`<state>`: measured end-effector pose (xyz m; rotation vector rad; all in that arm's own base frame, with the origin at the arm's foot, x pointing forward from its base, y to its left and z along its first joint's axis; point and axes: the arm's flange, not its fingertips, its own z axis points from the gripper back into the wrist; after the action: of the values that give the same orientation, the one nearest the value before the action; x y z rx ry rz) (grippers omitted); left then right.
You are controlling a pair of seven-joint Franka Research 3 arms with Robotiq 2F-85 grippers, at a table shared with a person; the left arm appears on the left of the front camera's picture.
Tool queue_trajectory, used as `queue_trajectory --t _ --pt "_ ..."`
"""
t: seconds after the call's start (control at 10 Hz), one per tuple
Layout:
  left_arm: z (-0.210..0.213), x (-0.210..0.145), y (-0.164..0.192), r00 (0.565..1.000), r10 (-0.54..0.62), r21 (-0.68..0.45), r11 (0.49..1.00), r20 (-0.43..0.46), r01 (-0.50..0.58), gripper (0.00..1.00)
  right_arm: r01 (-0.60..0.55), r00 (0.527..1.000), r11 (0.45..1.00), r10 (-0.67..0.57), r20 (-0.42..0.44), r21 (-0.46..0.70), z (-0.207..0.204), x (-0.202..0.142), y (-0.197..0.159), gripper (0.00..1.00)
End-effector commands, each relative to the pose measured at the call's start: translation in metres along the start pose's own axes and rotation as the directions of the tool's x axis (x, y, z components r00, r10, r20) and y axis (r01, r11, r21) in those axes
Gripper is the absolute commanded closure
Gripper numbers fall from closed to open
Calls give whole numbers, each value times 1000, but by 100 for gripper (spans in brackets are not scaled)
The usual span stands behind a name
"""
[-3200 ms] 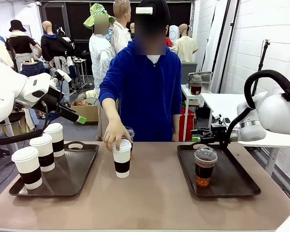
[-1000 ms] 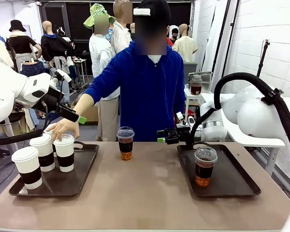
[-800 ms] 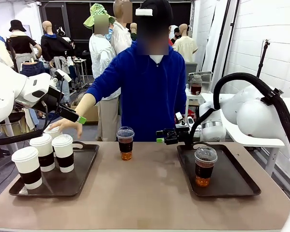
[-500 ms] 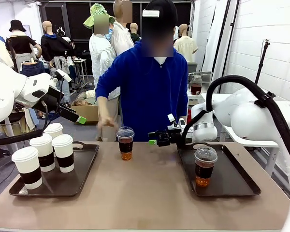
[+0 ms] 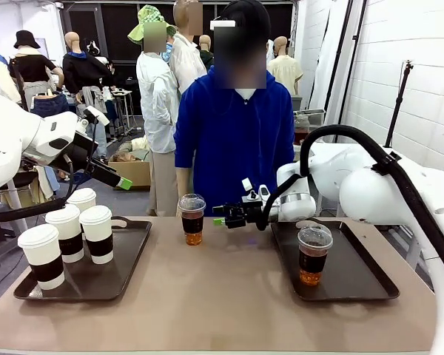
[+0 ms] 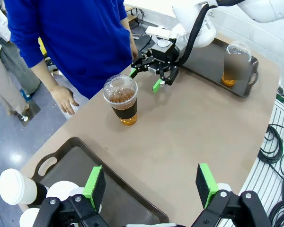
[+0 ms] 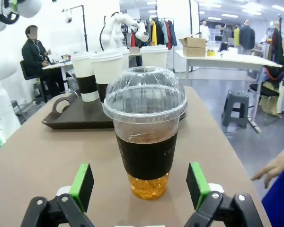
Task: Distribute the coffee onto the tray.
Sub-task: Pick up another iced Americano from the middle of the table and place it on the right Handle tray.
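Note:
Four white paper cups with brown sleeves [image 5: 98,234] stand on the left tray [image 5: 126,260]. One clear cup of brown drink [image 5: 192,219] stands on the bare table at the middle, near the far edge. My right gripper [image 5: 222,220] is open just to its right, level with it. In the right wrist view this cup [image 7: 146,132] stands just beyond my open right gripper [image 7: 139,186]. A second clear cup [image 5: 314,255] sits on the right tray [image 5: 359,275]. My left gripper [image 5: 120,180] hangs high above the left tray, and the left wrist view shows the left gripper [image 6: 150,185] open and holding nothing.
A person in a blue top stands at the table's far side. One hand [image 6: 66,97] hangs below the table edge, and a hand [image 7: 274,168] shows past the cup. The left wrist view shows the middle cup [image 6: 121,100] and my right gripper [image 6: 154,78] beside it.
The person set the fourth paper cup on the left tray and drew the arm back. My right gripper moved left from the right tray to the middle clear cup. The left arm stayed still.

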<state>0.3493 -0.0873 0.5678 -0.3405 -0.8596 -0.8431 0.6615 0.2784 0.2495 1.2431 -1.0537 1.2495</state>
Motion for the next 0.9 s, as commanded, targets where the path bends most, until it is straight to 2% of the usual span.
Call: queue_trajectory --t 0.0,0.8 --pt "0 -1 1 1000 4 -5 1000 5 -4 0 27 1000 999 -27 -2 -20 -14 0 -16 0" --pt "0 -1 1 1000 4 -5 1000 5 -4 0 55 998 998 -55 -35 23 -47 -10 -18 0"
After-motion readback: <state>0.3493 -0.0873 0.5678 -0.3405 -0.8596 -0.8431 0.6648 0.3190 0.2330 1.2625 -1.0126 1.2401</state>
